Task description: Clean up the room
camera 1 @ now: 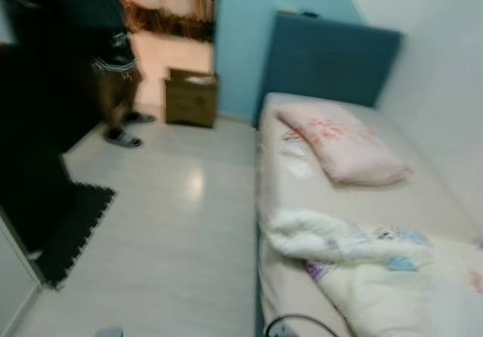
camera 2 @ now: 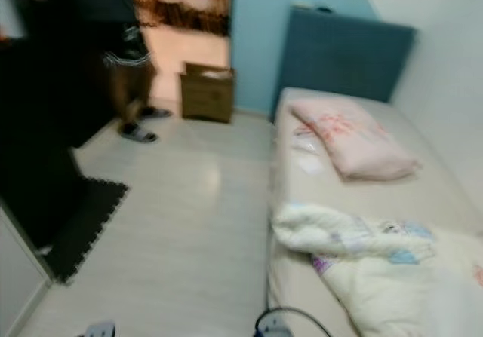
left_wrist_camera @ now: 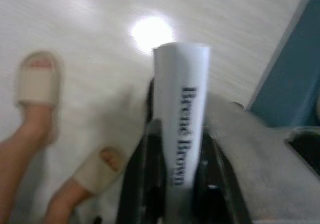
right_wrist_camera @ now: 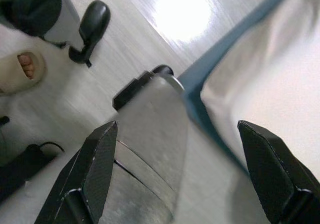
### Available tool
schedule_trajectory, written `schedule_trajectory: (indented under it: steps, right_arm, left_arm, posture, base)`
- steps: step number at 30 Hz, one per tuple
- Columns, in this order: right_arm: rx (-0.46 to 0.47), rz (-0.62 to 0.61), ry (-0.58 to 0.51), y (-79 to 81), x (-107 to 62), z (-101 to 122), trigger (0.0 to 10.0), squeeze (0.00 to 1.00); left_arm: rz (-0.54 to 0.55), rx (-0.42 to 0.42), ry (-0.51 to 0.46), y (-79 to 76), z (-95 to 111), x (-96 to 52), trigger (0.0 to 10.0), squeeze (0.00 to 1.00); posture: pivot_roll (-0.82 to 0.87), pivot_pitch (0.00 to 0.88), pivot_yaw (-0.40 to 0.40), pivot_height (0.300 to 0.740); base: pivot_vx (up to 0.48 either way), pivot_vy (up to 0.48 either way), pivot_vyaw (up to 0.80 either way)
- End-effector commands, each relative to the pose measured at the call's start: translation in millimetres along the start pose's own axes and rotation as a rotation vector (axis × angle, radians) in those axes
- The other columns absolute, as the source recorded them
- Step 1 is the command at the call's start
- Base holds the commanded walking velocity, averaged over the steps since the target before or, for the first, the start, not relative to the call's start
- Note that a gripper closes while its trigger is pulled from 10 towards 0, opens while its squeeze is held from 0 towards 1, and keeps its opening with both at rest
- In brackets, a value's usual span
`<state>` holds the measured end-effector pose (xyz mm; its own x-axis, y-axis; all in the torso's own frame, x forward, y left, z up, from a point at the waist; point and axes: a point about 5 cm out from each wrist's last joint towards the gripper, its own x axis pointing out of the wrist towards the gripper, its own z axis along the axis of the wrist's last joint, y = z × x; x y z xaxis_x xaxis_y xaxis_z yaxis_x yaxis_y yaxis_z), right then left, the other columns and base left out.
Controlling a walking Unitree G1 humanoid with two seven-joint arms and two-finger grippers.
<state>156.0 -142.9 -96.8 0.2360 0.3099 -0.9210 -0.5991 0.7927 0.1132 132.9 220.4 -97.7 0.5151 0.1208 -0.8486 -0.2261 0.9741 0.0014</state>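
1. While the left claw (left_wrist_camera: 175,149) hangs low over the pale floor (left_wrist_camera: 90,28), its two black fingers are clamped on a white book printed with dark lettering; the book stands up between them.
2. Right claw (right_wrist_camera: 185,169): fingers spread wide, nothing between them, poised above the floor at the bed's blue base (right_wrist_camera: 220,58).
3. Near the left claw, a person's two feet in beige slippers (left_wrist_camera: 37,78) stand on the floor.
4. Head view is blurred. Bed (camera 1: 423,201) runs along the white wall on the right, blue headboard (camera 1: 332,58) at its far end.
5. Pink pillow (camera 1: 339,145) lies near the headboard; a crumpled white quilt (camera 1: 362,261) with pastel patches is heaped at the near end.
6. Brown cardboard box (camera 1: 191,97) against the far wall, left of the headboard.
7. Another person in dark shorts and sandals (camera 1: 113,58) stands far left, near the box.
8. Black mat (camera 1: 75,228) on the floor, left side.
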Motion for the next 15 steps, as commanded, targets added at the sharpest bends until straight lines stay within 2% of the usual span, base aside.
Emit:
schedule_trajectory:
  steps: [1, 15]
  right_arm:
    - [-0.001, 0.013, 0.005, 4.6, 1.7, 0.6, 10.0, 0.00]
    - [0.074, -0.058, 0.033, -0.6, 0.1, -10.0, 10.0, 0.00]
  left_arm:
    - [0.004, 0.009, 0.031, 2.6, -5.8, -1.1, 10.0, 0.00]
    - [-0.002, 0.034, 0.022, 3.8, 2.0, 0.5, 10.0, 0.00]
  posture:
    - [0.06, 0.000, -0.156, 0.740]
    - [0.03, 0.000, -0.128, 0.740]
  base:
    - [0.262, 0.000, 0.00]
    - [0.267, 0.000, 0.00]
